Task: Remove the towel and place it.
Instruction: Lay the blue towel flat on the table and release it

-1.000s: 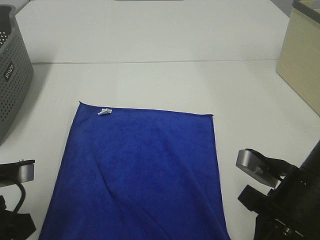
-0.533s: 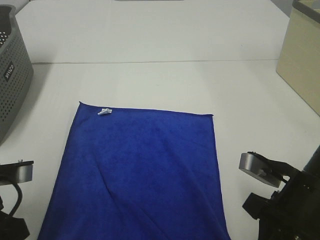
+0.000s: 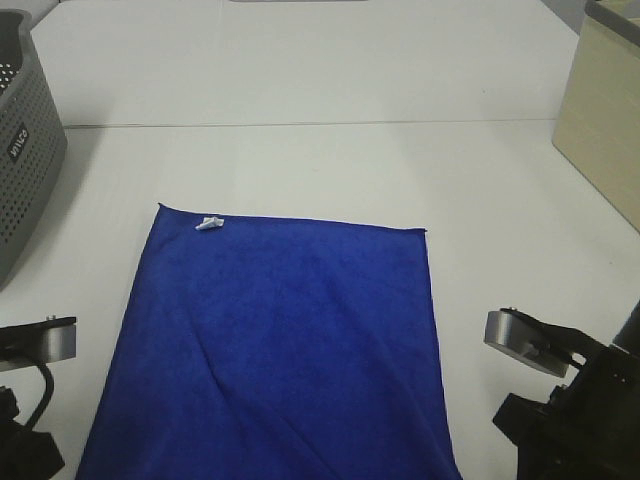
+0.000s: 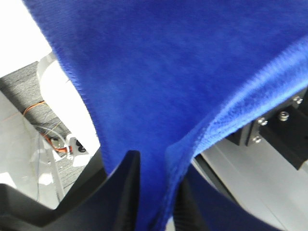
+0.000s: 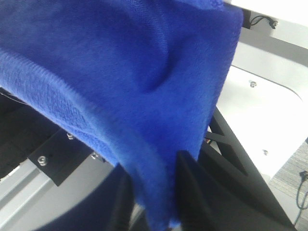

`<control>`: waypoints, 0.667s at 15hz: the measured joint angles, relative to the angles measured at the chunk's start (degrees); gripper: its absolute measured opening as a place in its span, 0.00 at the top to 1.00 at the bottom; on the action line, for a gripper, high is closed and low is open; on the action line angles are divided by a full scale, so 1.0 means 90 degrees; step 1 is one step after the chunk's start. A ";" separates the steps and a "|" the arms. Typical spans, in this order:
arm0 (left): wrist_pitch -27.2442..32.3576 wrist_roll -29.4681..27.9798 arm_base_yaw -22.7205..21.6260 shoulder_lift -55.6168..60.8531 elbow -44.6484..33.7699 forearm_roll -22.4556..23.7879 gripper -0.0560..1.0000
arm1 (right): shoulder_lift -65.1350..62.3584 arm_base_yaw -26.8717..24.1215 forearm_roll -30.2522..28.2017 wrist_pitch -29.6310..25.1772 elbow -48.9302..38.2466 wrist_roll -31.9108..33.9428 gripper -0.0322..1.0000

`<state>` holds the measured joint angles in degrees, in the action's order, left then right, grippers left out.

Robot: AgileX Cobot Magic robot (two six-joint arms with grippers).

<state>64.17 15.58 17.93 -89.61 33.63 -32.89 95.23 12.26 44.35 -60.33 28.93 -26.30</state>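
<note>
Spread flat on smooth white counter [image 3: 330, 150]: large rectangular royal-blue microfibre towel [image 3: 285, 350], mid-width, running down to the near edge. Far hem straight, square to the counter's far edge. Small white tag [image 3: 208, 223] at the far-left corner of the cloth. A shallow diagonal crease across the near half.

Left gripper [image 4: 156, 192]: clenched on the towel, black fingers [image 4: 126, 178] pinched close with a fold of blue cloth between them. Sits at the counter's near-left corner.

Right gripper [image 5: 154, 192]: likewise clamped on the towel, cloth bunched and draped over the fingers [image 5: 190, 178]. Sits at the near-right corner.

Grey perforated plastic basket [image 3: 25, 170] at the left edge, well apart from the towel. Beige box [image 3: 605, 120] at the right edge, toward the far-right corner.
</note>
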 joint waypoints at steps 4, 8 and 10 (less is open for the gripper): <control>-0.0038 0.0019 -0.0006 0.0000 0.0000 -0.0280 0.48 | 0.0019 0.0000 0.0019 0.0006 0.0000 0.0000 0.37; -0.0045 0.0019 -0.0006 0.0000 0.0000 -0.0344 0.39 | 0.0019 -0.0013 0.0006 0.0000 0.0019 0.0000 0.34; -0.0038 0.0038 -0.0006 0.0000 0.0083 -0.0337 0.39 | 0.0019 -0.0013 -0.0127 -0.0095 0.0280 0.0000 0.33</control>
<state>63.83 15.93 17.88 -89.61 34.38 -35.92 95.40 12.15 43.20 -61.19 31.46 -26.30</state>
